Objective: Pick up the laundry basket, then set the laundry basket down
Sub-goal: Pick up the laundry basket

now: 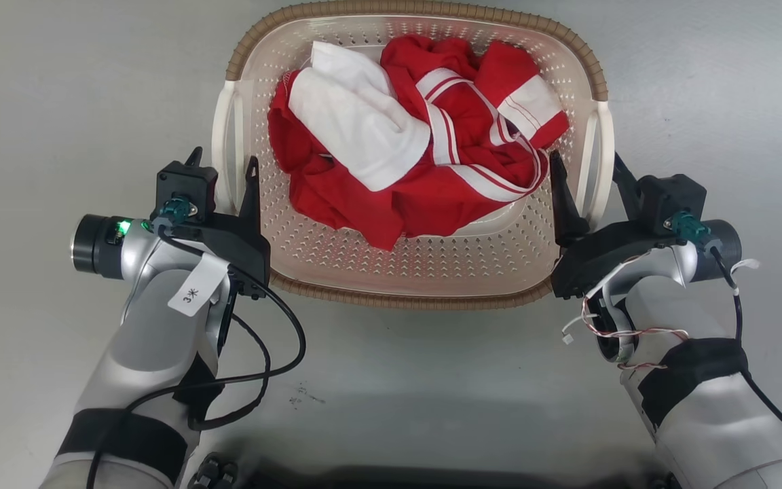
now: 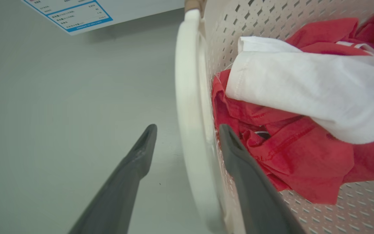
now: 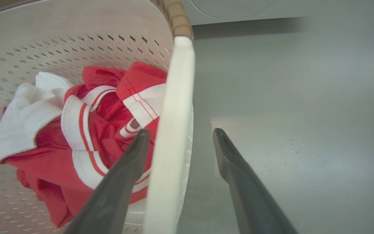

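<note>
One laundry basket [image 1: 404,299] on the grey floor [image 1: 58,102], between two arms. Two white handles: left handle [image 2: 187,97] straddled by the left pincer [image 1: 222,157], right handle [image 3: 177,97] by the right pincer [image 1: 585,157], both spread, one finger inside the basket and one outside. Inside, one white garment [image 1: 357,129] over red striped cloth [image 1: 459,183], possibly a single piece, its folds hiding the rest. Blue-edged label [image 2: 76,14] cropped at the left wrist view's top, print unreadable.
</note>
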Robot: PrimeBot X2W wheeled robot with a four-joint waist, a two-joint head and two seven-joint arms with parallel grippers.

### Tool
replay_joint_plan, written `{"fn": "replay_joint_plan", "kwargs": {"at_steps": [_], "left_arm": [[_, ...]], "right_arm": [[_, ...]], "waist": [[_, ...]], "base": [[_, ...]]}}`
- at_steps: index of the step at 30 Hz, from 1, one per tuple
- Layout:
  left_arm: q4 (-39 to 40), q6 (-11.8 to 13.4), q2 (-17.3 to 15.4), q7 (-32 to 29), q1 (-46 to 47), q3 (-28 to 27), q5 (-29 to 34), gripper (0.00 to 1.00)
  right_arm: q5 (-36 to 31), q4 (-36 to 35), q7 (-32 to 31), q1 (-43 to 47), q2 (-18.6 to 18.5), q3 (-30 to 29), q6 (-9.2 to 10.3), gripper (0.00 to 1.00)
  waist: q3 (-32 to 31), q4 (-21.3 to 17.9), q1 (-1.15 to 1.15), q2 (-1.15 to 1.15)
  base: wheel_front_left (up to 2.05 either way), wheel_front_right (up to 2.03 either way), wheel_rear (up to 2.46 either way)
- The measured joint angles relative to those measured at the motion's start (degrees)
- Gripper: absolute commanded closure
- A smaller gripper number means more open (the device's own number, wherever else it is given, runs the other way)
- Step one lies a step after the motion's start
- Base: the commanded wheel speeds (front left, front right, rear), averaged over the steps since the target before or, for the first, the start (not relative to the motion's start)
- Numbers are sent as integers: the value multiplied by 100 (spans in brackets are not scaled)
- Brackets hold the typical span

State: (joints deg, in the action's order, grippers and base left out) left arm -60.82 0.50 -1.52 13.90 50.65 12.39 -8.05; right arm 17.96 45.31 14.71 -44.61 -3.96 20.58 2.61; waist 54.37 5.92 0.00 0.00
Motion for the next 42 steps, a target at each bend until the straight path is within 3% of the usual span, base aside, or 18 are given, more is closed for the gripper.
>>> {"fn": "replay_joint_plan", "kwargs": {"at_steps": [7,8,9,10,11,12,13,26,42], "left_arm": [[-81,-2,-1,0,92,275,-261,1],[-97,-2,0,0,93,305,-287,12],[-109,-2,-1,0,97,328,-302,30],[-122,-2,-1,0,102,356,-314,58],[-133,-2,-1,0,111,398,-335,85],[-140,-1,-1,0,119,450,-348,100],[-148,-12,-12,1,126,480,-365,100],[-135,102,-1,-2,36,1034,-1067,100],[-80,274,-19,-21,-353,1634,-1725,100]], "right_arm": [[131,94,0,-179,0,208,70,0],[148,97,0,-186,0,227,89,5],[175,105,0,-186,-1,249,91,18],[202,116,0,-187,-1,277,92,49],[240,122,0,-188,-1,307,93,61],[278,129,0,-193,-1,334,99,75],[318,140,0,-201,-2,360,100,100],[687,448,0,-324,-22,620,293,100],[1121,916,0,-168,-30,984,320,100]], "waist": [[33,-41,0,0],[36,-47,0,0],[38,-54,0,0],[40,-60,0,0],[42,-67,0,0],[43,-73,0,0],[43,-80,0,0],[-142,-137,0,0],[-854,-167,-1,0]], "base": [[0,0,0],[0,0,0],[0,0,0],[0,0,0],[0,0,0],[0,0,0],[0,0,0],[0,0,0],[0,0,0]]}}
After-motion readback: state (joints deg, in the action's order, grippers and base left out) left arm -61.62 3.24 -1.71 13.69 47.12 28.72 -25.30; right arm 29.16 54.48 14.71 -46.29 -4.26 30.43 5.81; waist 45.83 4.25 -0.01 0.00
